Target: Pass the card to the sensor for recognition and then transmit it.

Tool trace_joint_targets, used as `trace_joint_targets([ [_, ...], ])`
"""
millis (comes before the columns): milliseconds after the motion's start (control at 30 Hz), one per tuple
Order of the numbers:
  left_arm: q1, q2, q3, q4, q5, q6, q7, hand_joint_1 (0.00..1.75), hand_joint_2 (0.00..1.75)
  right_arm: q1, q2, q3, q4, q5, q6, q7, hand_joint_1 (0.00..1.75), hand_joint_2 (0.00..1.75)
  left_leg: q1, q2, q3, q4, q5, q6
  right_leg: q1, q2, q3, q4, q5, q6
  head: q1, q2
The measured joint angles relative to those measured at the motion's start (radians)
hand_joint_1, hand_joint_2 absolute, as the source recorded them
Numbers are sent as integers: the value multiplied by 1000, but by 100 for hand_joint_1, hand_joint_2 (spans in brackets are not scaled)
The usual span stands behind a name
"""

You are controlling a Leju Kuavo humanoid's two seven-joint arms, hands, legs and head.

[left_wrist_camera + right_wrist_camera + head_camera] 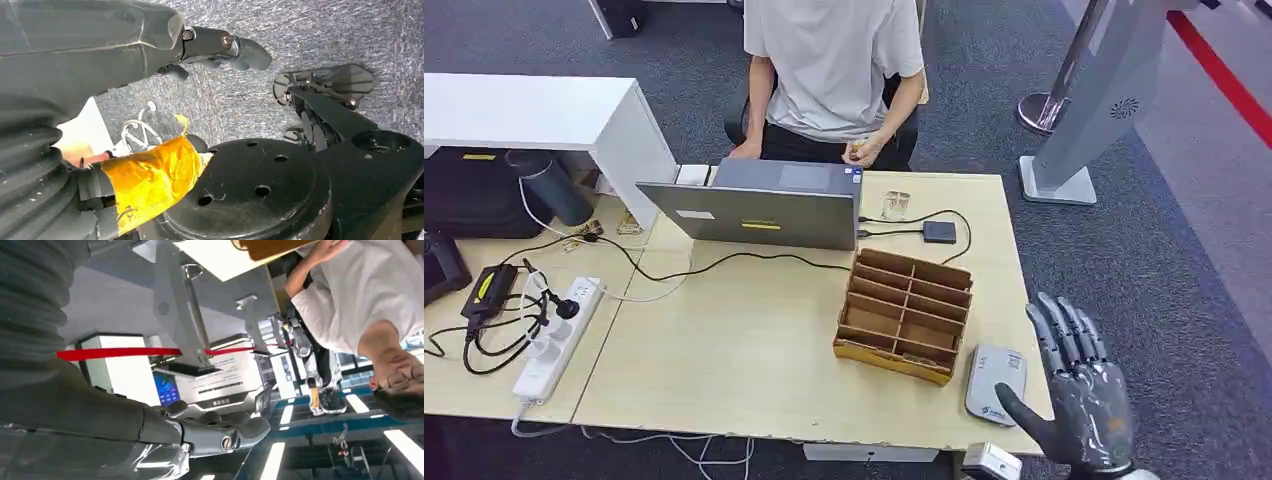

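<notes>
With no card seen in the cardboard organiser (904, 315), the empty right hand (1079, 395), fingers (1064, 335) spread, should be lowered slowly beside the grey sensor (996, 383) on the tabletop (734, 350); the left hand (220, 47) hangs open, empty

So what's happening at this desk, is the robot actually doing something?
Not much yet. The right robot hand is raised at the near right corner of the desk, fingers spread and holding nothing, beside a small grey card reader. Next to that sits a brown box of slots. The left robot hand hangs down toward the carpet. Across the desk a person sits behind an open laptop. I can't make out a card anywhere.
</notes>
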Motion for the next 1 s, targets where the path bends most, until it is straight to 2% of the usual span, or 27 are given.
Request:
trace_joint_targets([
  [367, 0, -2, 4, 0, 12, 3, 0, 0, 175, 77, -49, 0, -91, -20, 8, 34, 0, 175, 0, 1, 1, 0, 0, 0, 0, 1, 0, 0, 0, 0, 0, 0],
  [500, -1, -2, 4, 0, 15, -2, 6, 0, 175, 70, -86, 82, -92, -21, 33, 78, 0, 175, 0, 1, 0, 0, 0, 0, 0, 1, 0, 0, 0, 0, 0, 0],
  [633, -3, -4, 4, 0, 13, -5, 11, 0, 175, 18, -89, 189, -43, -23, 34, 88, 0, 175, 0, 2, 1, 0, 0, 0, 0, 1, 0, 0, 0, 0, 0, 0],
  [800, -7, -7, 4, 0, 8, -9, 21, 0, 175, -65, -44, 290, 69, -11, 31, 103, 0, 175, 1, 2, 1, 0, 1, -2, 0, 1, 1, 1, 1, -1, 0, 0],
  [1000, -8, -10, 4, 0, 1, -14, 32, 0, 175, -146, 48, 336, 206, 6, 23, 118, 0, 175, 1, 2, 1, 0, 2, -2, 0, 1, 0, 1, 1, -1, 0, 0],
])
